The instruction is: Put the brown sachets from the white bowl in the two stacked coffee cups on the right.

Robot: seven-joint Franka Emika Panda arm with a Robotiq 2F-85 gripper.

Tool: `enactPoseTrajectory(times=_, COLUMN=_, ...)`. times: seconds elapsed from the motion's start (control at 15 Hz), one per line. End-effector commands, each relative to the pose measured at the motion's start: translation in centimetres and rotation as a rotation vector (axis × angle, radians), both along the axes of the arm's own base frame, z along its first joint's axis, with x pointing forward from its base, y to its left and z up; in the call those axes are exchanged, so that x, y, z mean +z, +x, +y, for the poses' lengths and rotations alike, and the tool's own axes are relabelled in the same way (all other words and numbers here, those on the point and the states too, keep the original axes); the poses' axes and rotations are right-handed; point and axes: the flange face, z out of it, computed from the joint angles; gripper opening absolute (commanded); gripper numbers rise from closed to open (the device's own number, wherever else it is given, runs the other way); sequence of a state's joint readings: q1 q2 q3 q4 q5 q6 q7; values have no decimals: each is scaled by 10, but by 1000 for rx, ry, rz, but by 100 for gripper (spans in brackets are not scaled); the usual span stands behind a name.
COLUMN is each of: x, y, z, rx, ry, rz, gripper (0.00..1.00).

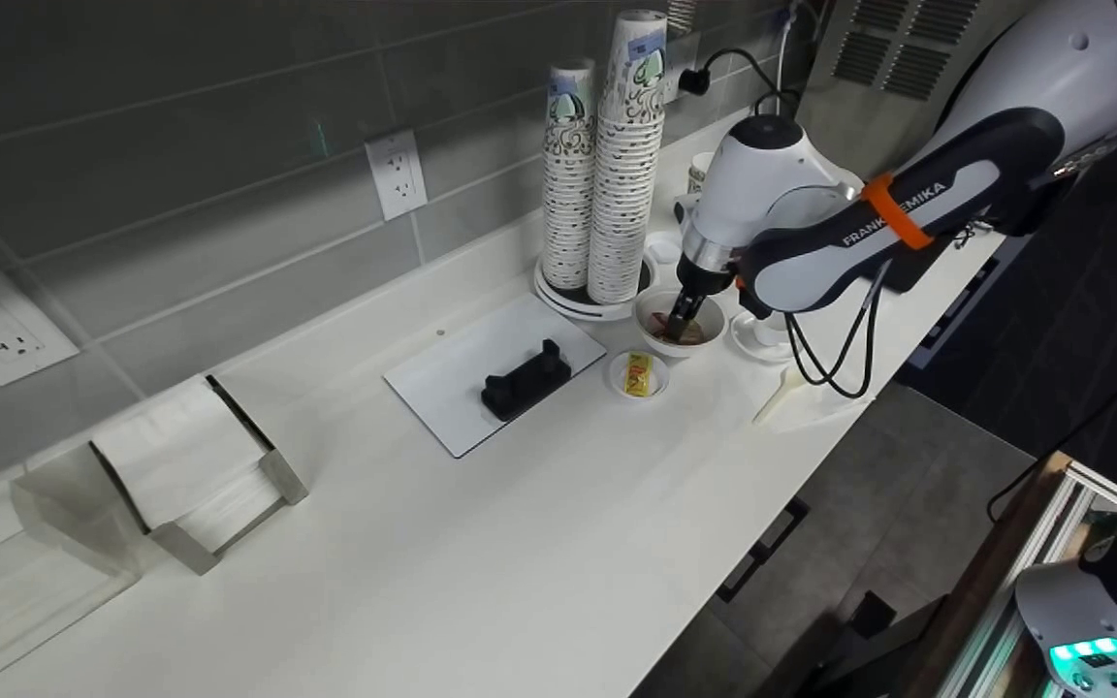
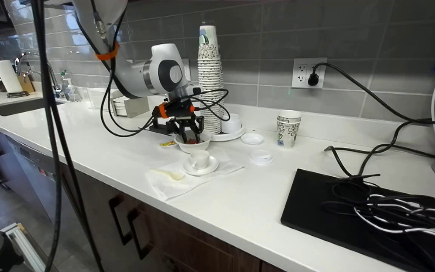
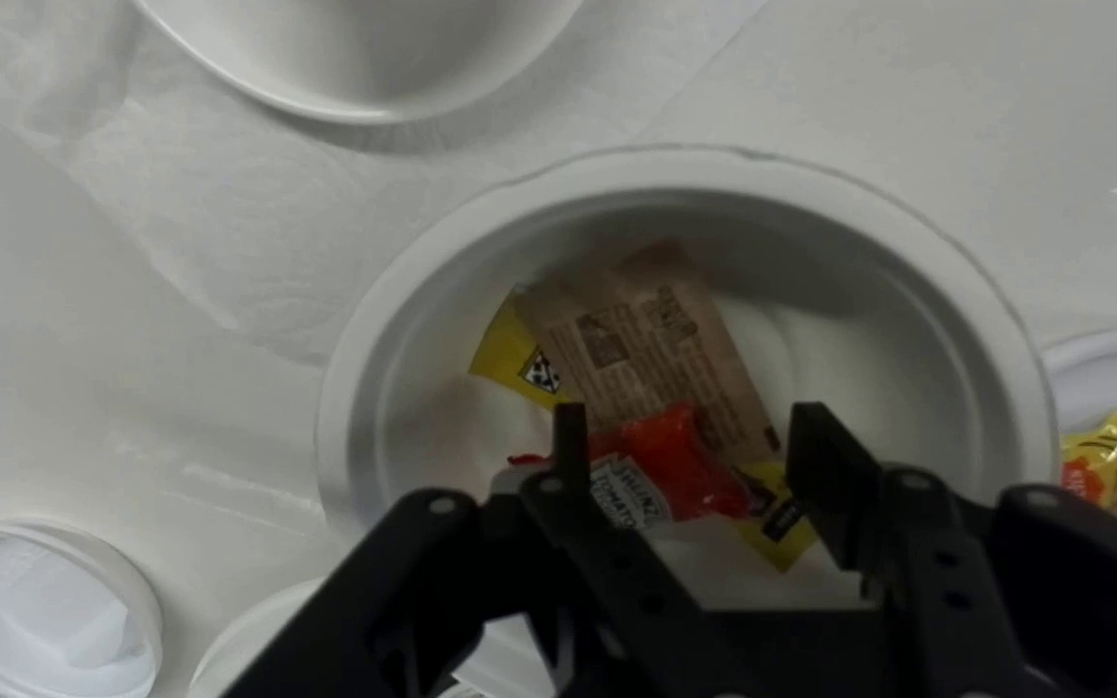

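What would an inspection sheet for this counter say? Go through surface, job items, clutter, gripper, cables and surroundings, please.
Surface: white counter, partly covered by a napkin.
Job items: at least one brown packet in the white bowl, with a red packet and yellow wrapping; two stacked paper cups upright.
Clutter: teacup on a saucer, spoon on the napkin, white lid, two tall cup stacks.
Gripper: open, reaching down into the white bowl; contact unclear.
Cables: black cord plugged into a wall outlet; tangled cables on a black board.
Surroundings: gray tile wall, sink farther along.

The sink and cabinets show a kitchen
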State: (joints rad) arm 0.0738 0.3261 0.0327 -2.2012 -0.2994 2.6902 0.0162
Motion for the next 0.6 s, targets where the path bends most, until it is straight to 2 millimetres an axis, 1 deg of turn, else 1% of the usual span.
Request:
enactPoseTrajectory(times=0.0, x=-5, y=11, z=1, rx=9, ry=18, rz=-22, gripper=56)
enactPoseTrajectory(times=0.07, x=-6, y=12, z=1, rx=9, ry=23, rz=-26, gripper=39)
enactPoseTrajectory(times=0.13, x=-7, y=13, z=2, rx=9, ry=24, rz=-29, gripper=36)
enactPoseTrajectory(times=0.27, x=-9, y=15, z=1, rx=6, ry=27, rz=-29, gripper=19)
enactPoseTrajectory(times=0.4, x=-11, y=16, z=1, rx=6, ry=26, rz=-28, gripper=5)
enactPoseTrajectory(times=0.47, x=-11, y=17, z=1, rx=5, ry=25, rz=-30, gripper=1)
enactPoseTrajectory(times=0.53, x=-11, y=17, z=0, rx=4, ry=24, rz=-30, gripper=0)
